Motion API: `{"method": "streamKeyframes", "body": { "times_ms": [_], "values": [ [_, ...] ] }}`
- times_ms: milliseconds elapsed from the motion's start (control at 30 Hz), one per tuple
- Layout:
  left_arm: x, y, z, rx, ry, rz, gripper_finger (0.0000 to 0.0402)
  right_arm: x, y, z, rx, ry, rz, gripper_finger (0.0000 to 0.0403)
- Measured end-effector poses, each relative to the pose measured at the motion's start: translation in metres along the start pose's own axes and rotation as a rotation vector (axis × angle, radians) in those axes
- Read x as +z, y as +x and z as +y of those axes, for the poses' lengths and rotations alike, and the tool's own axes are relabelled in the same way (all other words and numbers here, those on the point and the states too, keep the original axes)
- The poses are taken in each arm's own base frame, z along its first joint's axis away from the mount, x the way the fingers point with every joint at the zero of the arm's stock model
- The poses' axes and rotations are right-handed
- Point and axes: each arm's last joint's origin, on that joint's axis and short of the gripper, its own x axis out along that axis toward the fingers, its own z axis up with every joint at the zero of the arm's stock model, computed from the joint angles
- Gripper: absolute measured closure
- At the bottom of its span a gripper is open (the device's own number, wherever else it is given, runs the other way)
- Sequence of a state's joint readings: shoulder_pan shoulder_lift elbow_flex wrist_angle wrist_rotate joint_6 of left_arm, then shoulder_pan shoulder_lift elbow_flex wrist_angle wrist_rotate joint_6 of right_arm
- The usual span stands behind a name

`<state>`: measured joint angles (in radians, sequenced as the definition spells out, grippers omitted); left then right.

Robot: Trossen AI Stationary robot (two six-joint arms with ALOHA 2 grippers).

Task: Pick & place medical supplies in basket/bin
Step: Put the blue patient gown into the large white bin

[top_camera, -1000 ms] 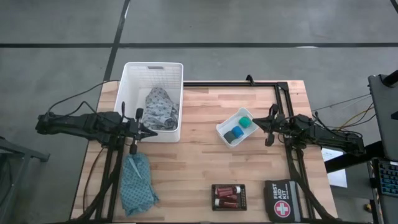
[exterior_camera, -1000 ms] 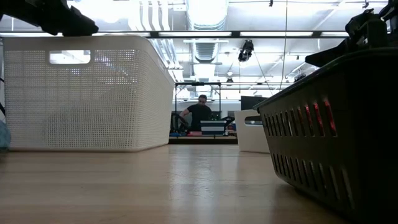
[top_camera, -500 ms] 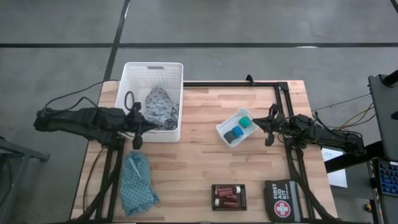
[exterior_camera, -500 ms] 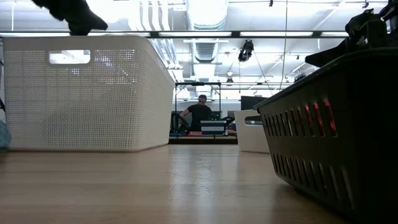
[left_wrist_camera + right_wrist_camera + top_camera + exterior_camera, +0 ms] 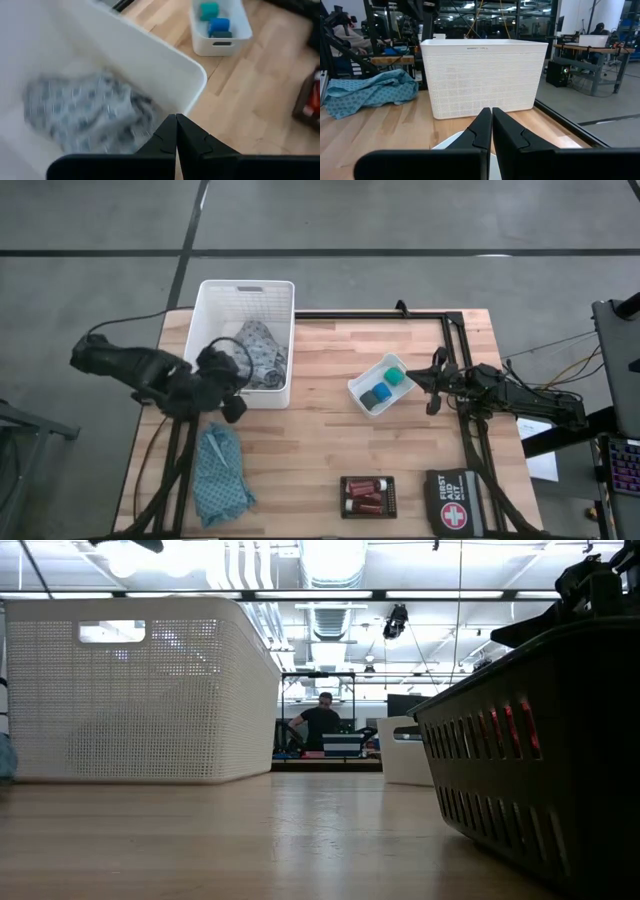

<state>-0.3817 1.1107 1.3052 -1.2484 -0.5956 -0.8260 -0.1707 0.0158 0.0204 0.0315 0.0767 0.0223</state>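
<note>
The white basket point(image 5: 212, 302) stands at the table's far left, with the grey patterned cloth point(image 5: 258, 352) lying inside it. The teal cloth point(image 5: 220, 475) lies flat near the left near corner. Red bottles point(image 5: 366, 493) lie in a black tray. The blue piece point(image 5: 380, 393) and the green piece point(image 5: 396, 377) sit in a small white tray. My left gripper point(image 5: 176, 125) is shut and hovers above the basket's near wall point(image 5: 150, 60), holding nothing. My right gripper point(image 5: 491, 120) is shut, waiting beside the small tray at the table's right.
The small white tray point(image 5: 362, 383) sits right of centre. The black tray point(image 5: 345, 480) and the black first aid pouch point(image 5: 455, 500) lie along the near edge. A black frame rail point(image 5: 455, 350) runs along the right side. Bare wood lies between basket and tray.
My left gripper has risen from just over the basket's near wall, leaving the top of the low view. The cloths and the right arm have kept still.
</note>
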Motion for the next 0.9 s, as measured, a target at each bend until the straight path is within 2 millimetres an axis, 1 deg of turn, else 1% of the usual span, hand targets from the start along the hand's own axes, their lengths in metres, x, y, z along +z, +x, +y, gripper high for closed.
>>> {"method": "streamKeyframes", "body": {
  "times_ms": [100,267,333,400,533,667,900],
  "values": [
    [-0.006,-0.006,-0.013,0.04,-0.138,0.048,0.0396,0.0,0.0,0.0,0.0,0.0,0.0,0.0392],
    [-0.027,-0.009,-0.03,0.085,-0.288,0.128,0.0395,0.0,0.0,0.0,0.0,0.0,0.0,0.0392],
    [-0.036,-0.01,-0.037,0.105,-0.356,0.18,0.0389,0.0,0.0,0.0,0.0,0.0,0.0,0.0392],
    [-0.045,-0.011,-0.045,0.119,-0.403,0.226,0.0377,0.0,0.0,0.0,0.0,0.0,0.0,0.0392],
    [-0.061,-0.011,-0.06,0.145,-0.403,0.264,0.0347,0.0,0.0,0.0,0.0,0.0,0.0,0.0392],
    [-0.078,-0.008,-0.078,0.189,-0.441,0.31,0.0317,0.0,0.0,0.0,0.001,0.0,0.0,0.0392],
    [-0.102,-0.002,-0.1,0.258,-0.49,0.358,0.0256,0.0,0.0,0.0,0.0,0.0,0.0,0.0392]
  ]
}}
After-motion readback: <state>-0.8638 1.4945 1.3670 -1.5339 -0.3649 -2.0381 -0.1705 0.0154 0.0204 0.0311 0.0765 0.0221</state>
